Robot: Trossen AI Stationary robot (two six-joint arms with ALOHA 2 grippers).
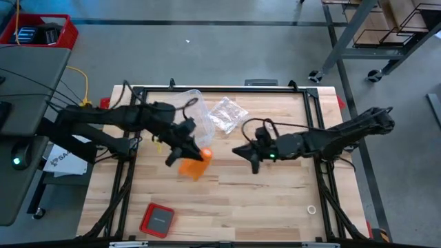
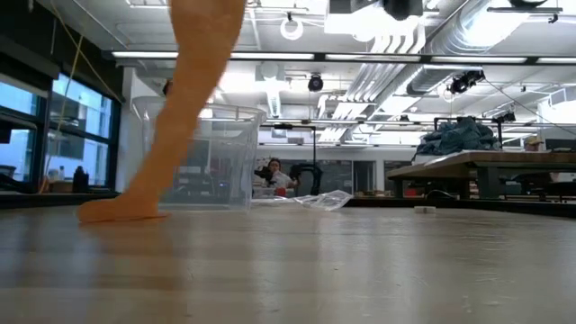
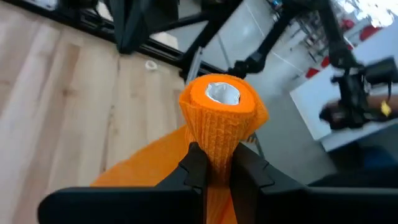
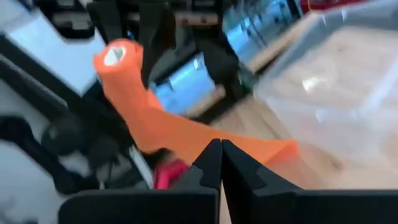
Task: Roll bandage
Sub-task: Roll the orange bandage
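The bright orange bandage shows as a partly wound roll (image 3: 219, 102) with a white core, held above the table's middle. A loose strip (image 2: 184, 99) hangs from it, and the strip's lower end (image 2: 117, 211) lies on the wood. My left gripper (image 1: 195, 150) is shut on the roll. My right gripper (image 1: 241, 151) hovers to the right of the roll, a short way off, shut on nothing; its closed fingers (image 4: 211, 163) point toward the bandage (image 4: 155, 118). My left gripper pinches the roll's side (image 3: 214, 146) between its two fingers, below the end with the white core. The fingers come nearly level from the table's left and lie along the roll. The roll is lifted clear, with the strip hanging slack from it to the table.
A crinkled clear plastic bag (image 1: 227, 114) and a clear container (image 2: 211, 153) lie toward the far edge. A small red case (image 1: 157, 220) sits near the front left, and a small ring (image 1: 311, 209) near the front right. A person shows far off in the room (image 2: 274, 173).
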